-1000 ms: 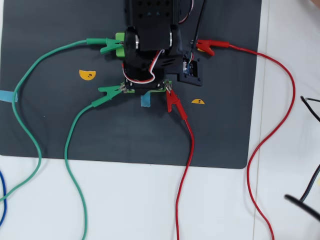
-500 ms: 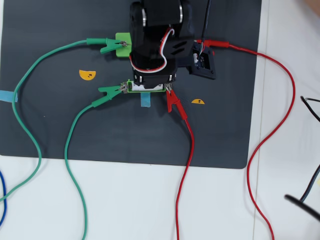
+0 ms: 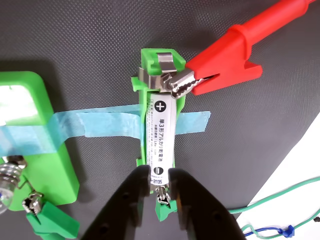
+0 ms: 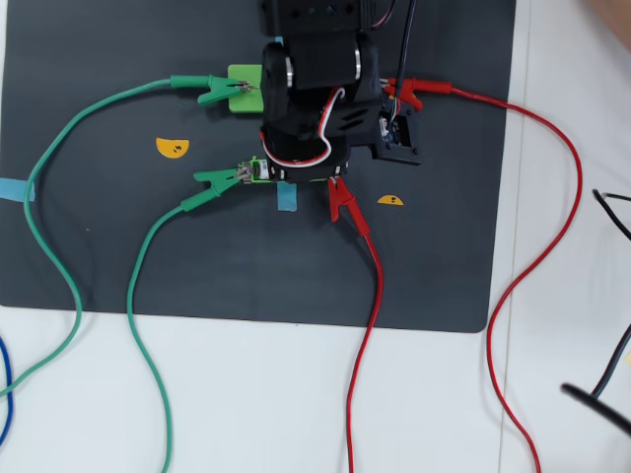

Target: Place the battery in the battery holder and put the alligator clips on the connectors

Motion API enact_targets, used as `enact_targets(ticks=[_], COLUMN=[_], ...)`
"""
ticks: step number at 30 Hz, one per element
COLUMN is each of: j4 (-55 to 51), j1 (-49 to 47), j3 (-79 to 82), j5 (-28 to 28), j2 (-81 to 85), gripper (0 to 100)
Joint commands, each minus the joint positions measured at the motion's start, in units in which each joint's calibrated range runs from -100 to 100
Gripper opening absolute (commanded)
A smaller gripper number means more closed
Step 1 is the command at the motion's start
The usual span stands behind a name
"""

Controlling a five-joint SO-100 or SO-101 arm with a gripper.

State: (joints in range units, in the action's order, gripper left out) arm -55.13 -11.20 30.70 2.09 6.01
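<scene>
From the wrist view I saw my gripper [image 3: 160, 182] reaching in from the bottom edge, its two black fingers [image 3: 131, 200] parted only narrowly and flanking the near end of the battery [image 3: 161, 135]; whether the pads actually pressed on it I could not tell. The battery lay lengthwise in the slot of the battery holder [image 3: 156, 59], its plus mark at the end away from my fingers. At that far end a red alligator clip [image 3: 220, 70] bit the holder's silver tab [image 3: 162, 67], coming in from the upper right of the gripper. Just beyond my fingertips, at the near end, a bit of metal jaw showed between them, too hidden to name. A strip of blue tape [image 3: 100, 125] ran crosswise under the holder and onto the light-green block [image 3: 35, 145] off to the gripper's left, where a green alligator clip [image 3: 50, 222] sat on a connector [image 3: 32, 200] at the block's near corner. In the overhead view the arm [image 4: 315, 94] covered most of the holder and the block; a green clip [image 4: 219, 178] touched the holder's left end, another green clip [image 4: 212, 88] the block's left side, and a red clip [image 4: 414, 93] lay by the arm's right side, its jaws hidden. All of it sat on a dark mat [image 4: 99, 246].
</scene>
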Motion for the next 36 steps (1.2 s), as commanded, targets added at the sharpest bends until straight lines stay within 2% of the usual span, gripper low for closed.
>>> enact_targets(ticks=[1, 9, 12, 36], j4=[0.76, 1.28, 4.63, 4.98], j1=[0.55, 1.96, 3.27, 3.47], j3=[-2.45, -2.45, -1.93, -1.57], j5=[-0.24, -0.97, -1.91, -1.91], j2=[-0.01, -0.86, -0.94, -5.71], gripper=[1, 1, 1, 1])
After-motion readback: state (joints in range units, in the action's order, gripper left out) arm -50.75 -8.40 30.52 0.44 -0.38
